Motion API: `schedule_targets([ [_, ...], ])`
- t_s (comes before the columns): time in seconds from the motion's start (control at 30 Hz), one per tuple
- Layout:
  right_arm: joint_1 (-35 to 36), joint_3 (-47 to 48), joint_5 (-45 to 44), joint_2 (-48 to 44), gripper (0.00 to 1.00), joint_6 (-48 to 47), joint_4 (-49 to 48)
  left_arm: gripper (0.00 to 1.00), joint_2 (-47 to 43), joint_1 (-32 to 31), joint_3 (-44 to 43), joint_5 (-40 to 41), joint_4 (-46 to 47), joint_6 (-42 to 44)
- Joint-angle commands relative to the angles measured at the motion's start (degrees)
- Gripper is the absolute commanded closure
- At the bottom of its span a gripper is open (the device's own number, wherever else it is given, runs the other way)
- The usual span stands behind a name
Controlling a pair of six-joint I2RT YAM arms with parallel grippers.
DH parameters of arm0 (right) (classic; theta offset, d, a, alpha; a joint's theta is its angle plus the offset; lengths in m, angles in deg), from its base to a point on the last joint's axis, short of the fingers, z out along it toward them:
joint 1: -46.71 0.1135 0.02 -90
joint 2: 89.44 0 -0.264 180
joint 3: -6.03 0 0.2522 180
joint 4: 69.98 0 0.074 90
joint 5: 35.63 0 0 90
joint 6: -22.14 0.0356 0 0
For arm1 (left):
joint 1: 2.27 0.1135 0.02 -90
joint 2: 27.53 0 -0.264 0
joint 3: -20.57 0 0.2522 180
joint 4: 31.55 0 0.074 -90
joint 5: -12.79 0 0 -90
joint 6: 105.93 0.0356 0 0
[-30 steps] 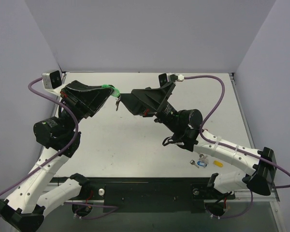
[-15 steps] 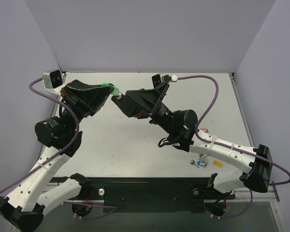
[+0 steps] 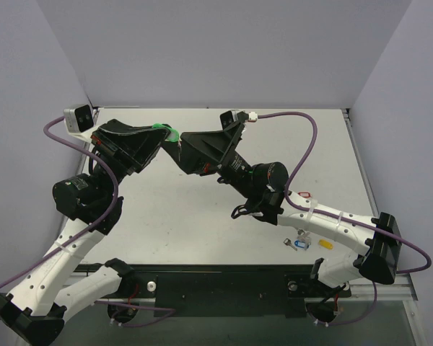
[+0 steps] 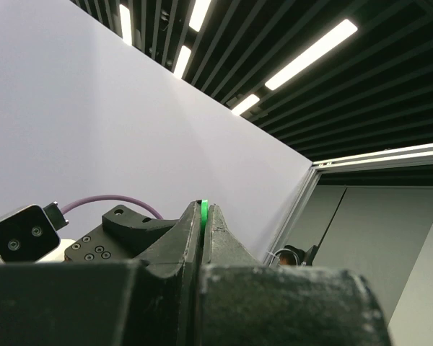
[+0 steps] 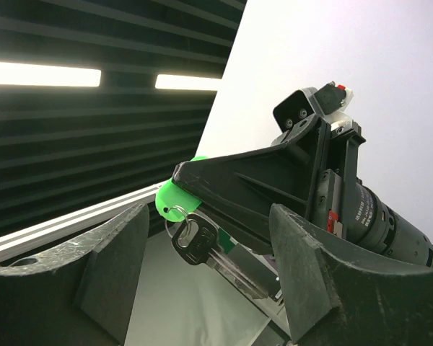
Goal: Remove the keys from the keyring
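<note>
My left gripper (image 3: 162, 135) is raised above the table and shut on the bright green key tag (image 3: 168, 132). The green shows as a thin strip between its closed jaws in the left wrist view (image 4: 202, 212). In the right wrist view the green tag (image 5: 176, 194) sticks out of the left gripper's black fingers (image 5: 252, 191). The thin silver keyring (image 5: 175, 217) hangs from it. A key (image 5: 196, 243), with a dark head and silver blade, dangles on the ring. My right gripper (image 3: 179, 146) is open, with its jaws standing on either side of the hanging key and not touching it.
A small blue object (image 3: 301, 244), a yellow piece (image 3: 325, 245) and a tiny silver item (image 3: 287, 241) lie on the table near the right arm's base. Grey walls close the left, back and right sides.
My right gripper has moved left toward the left gripper, so its open jaws now flank the dangling key. The left gripper has held still with the green key tag.
</note>
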Motion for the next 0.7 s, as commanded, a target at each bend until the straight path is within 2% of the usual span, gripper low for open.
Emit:
schedule_targets([
  [0.0,0.54,1.45,-0.58,-2.13,0.38,0.15,-13.64,1.0,-1.8,-0.31,-2.28,1.14,-1.0,2.55],
  [0.53,0.54,0.74,-0.58,-3.8,0.48,0.33,-13.46,1.0,-3.03,-0.31,-2.45,1.22,-3.81,4.93],
  [0.67,0.8,0.39,-0.4,-3.72,0.5,0.42,-14.07,1.0,-3.73,-0.31,-2.36,3.42,-6.1,5.9],
])
